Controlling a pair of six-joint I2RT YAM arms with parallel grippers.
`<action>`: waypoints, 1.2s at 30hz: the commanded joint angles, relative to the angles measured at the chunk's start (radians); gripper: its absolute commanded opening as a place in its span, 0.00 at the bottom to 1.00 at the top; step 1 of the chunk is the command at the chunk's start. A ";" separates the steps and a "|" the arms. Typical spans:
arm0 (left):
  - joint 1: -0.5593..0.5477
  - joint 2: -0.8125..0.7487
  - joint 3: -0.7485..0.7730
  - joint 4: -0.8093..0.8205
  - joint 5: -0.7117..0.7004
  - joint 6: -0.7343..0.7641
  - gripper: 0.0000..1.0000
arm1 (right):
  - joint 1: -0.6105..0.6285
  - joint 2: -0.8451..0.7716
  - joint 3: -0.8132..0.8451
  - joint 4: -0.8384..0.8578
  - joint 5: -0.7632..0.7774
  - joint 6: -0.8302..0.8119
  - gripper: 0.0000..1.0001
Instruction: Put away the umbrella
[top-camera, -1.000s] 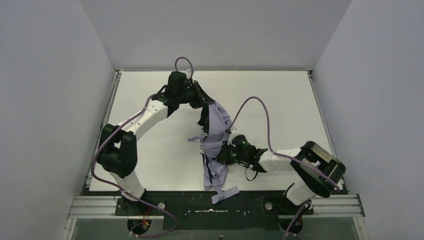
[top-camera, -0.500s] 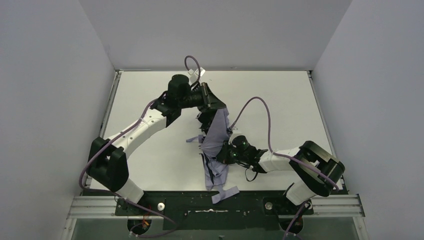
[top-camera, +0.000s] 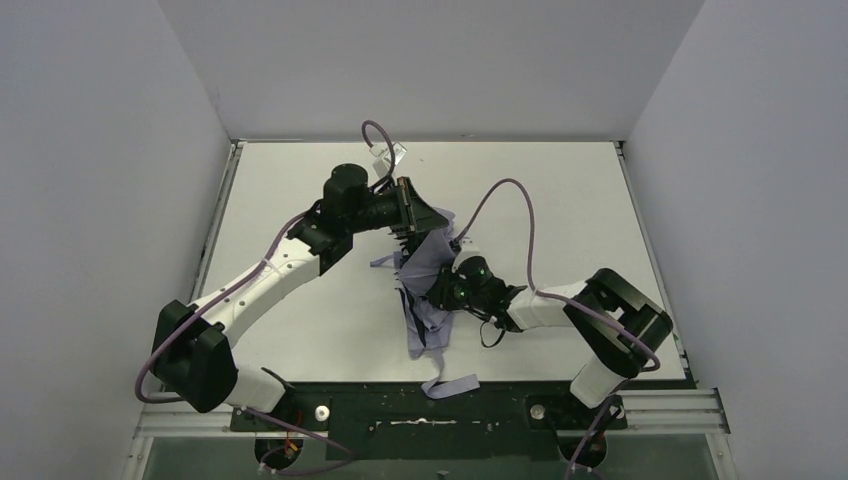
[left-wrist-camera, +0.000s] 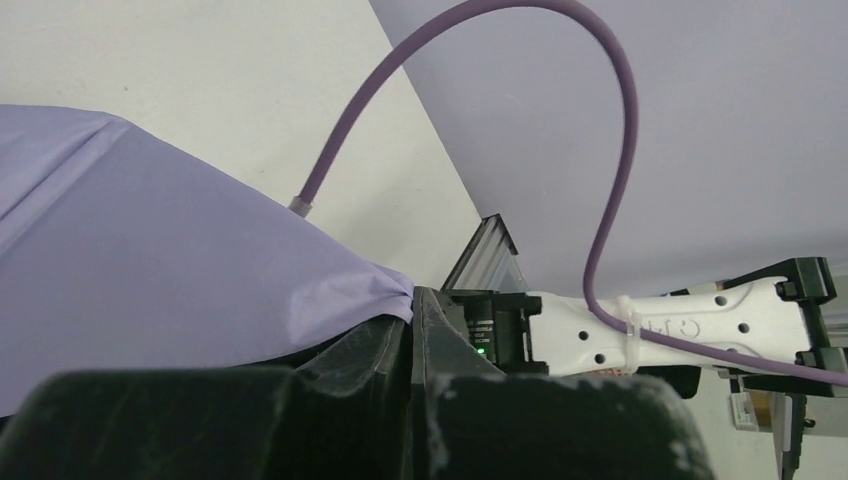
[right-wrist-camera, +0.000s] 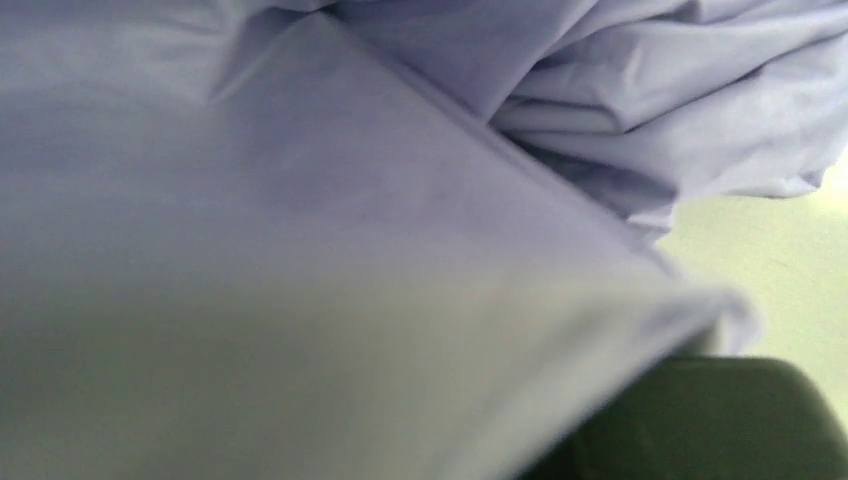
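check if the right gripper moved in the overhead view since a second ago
yes, the right gripper has shifted up the view and slightly left, away from the near rail, staying against the umbrella fabric

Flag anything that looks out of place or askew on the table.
The umbrella is a crumpled heap on the table, canopy loose and bunched instead of wrapped. One lavender strip trails past the near edge onto the black base.

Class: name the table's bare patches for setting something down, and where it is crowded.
Bare: the table's far-right corner beyond the right arm; the patch between left arm and umbrella. Crowded: the middle, around the umbrella.
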 joint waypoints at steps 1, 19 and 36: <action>-0.007 -0.064 -0.039 0.111 -0.014 0.053 0.00 | -0.005 -0.139 -0.038 -0.056 0.056 -0.051 0.24; -0.099 -0.083 -0.151 0.141 -0.040 0.138 0.00 | 0.018 -0.963 -0.147 -0.744 0.336 0.050 0.24; -0.305 -0.009 -0.658 0.555 -0.147 0.108 0.00 | 0.009 -0.851 0.080 -0.753 0.247 0.007 0.24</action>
